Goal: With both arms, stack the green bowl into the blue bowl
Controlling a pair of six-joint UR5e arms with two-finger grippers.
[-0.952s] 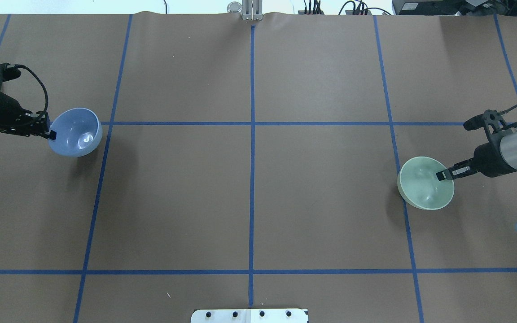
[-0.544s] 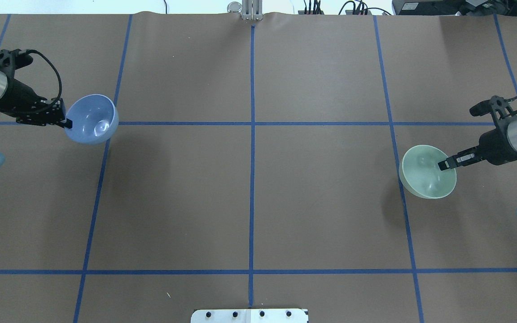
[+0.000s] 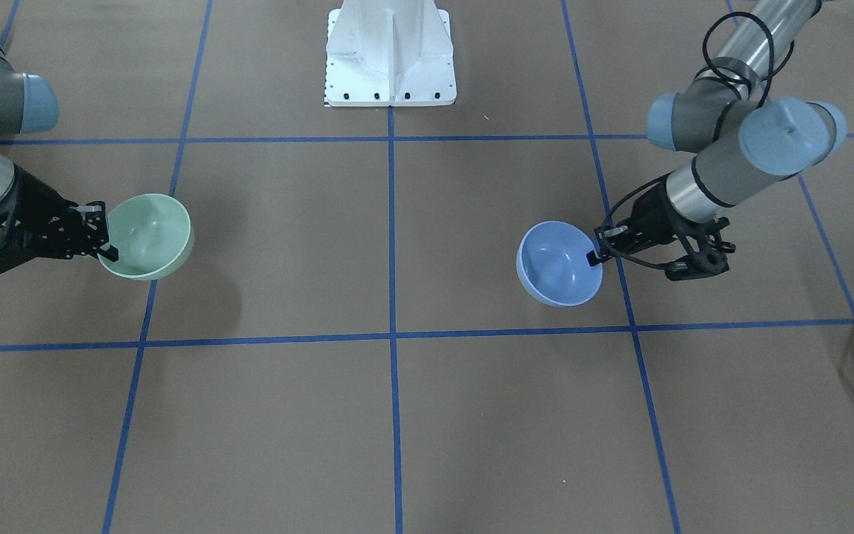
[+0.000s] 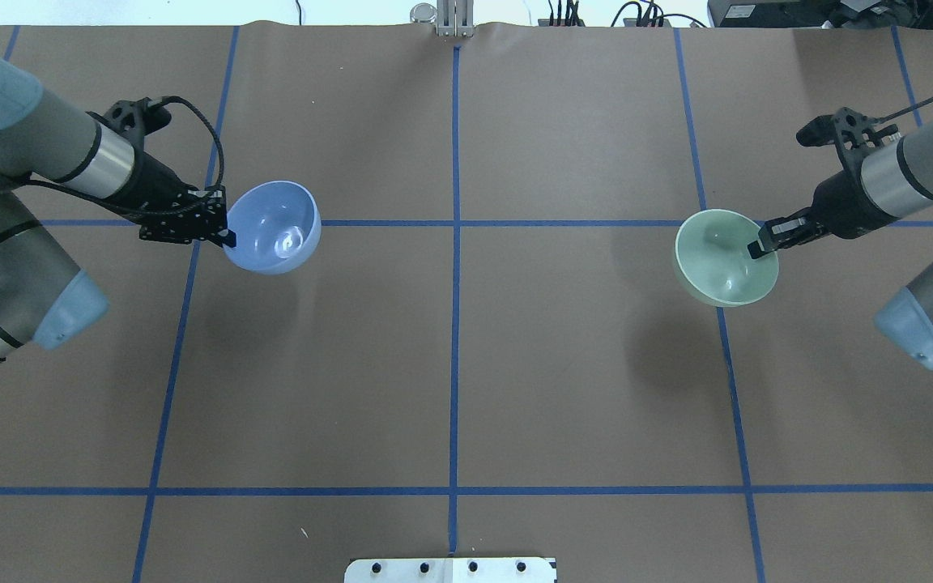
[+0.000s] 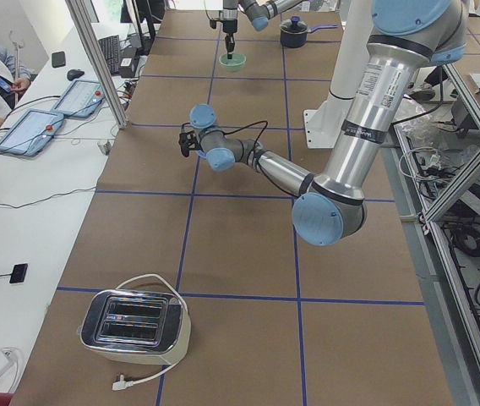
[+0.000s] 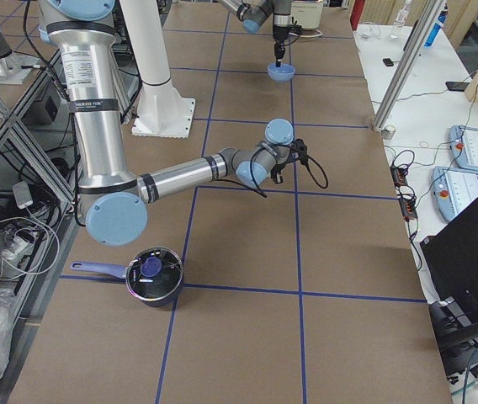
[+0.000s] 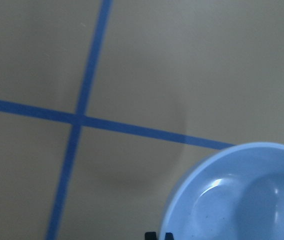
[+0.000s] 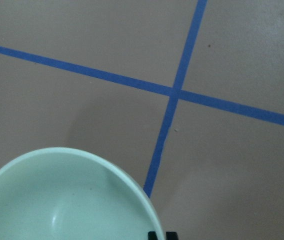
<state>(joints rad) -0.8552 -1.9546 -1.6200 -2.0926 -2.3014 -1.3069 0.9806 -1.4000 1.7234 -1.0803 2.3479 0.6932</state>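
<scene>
Our left gripper [image 4: 227, 237] is clamped on the rim of the blue bowl [image 4: 276, 227], one finger inside. It holds the bowl open side up above the brown table [image 4: 450, 364], left of the centre tape line [image 4: 454, 324]. Our right gripper [image 4: 758, 248] pinches the rim of the green bowl [image 4: 717, 259] the same way, right of that line. The bowls hang well apart, each casting a shadow on the table below.

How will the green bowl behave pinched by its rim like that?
Probably stiff: the green bowl shows no flex with the right end effector pinching its rim. Glossy highlights suggest a slippery surface, so it could pivot or slide in that grip. Likely light, since one edge pinch holds it above its shadow.
</scene>
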